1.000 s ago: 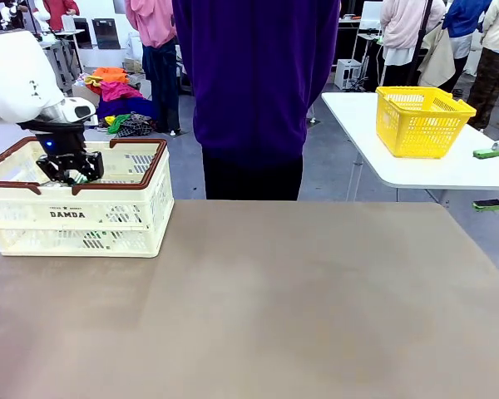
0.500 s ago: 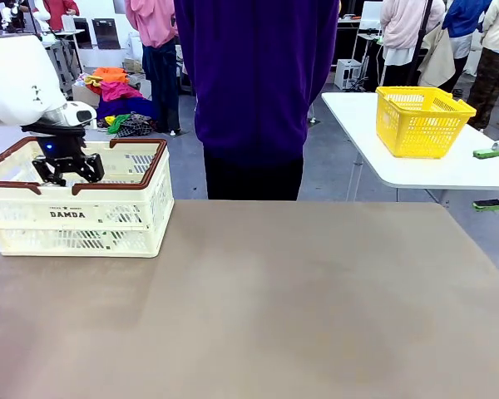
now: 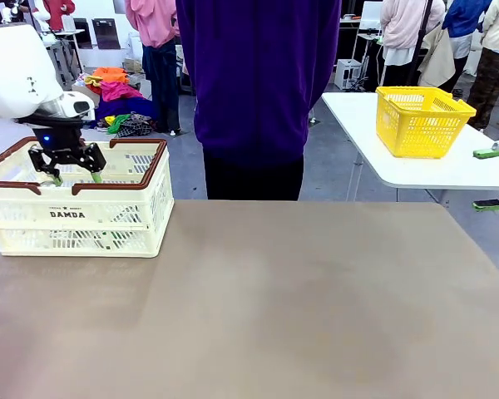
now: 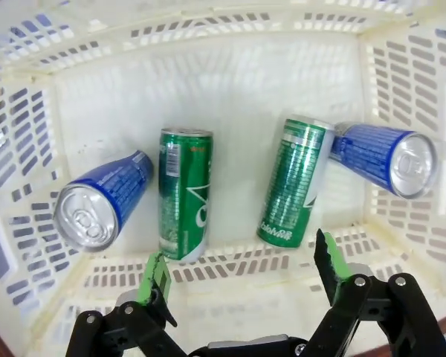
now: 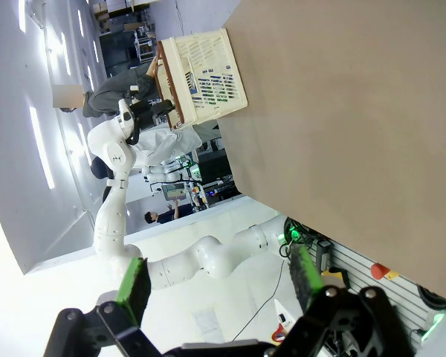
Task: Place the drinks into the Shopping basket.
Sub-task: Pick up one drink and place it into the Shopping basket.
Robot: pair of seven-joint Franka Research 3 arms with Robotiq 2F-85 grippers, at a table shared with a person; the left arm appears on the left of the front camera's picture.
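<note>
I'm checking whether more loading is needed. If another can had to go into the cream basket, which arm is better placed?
Left. Its open hand hangs directly over the Shopping basket, where four cans are. The right hand, open, is far across the table.

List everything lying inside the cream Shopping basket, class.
Inside the Shopping basket are four cans: two blue drinks standing upright and two green drinks on their sides. The left tool, open and empty, covers part of the basket's near floor.

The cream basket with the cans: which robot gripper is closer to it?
Left. The left gripper hangs open right above the Shopping basket; the right gripper, also open, is far across the table.
</note>
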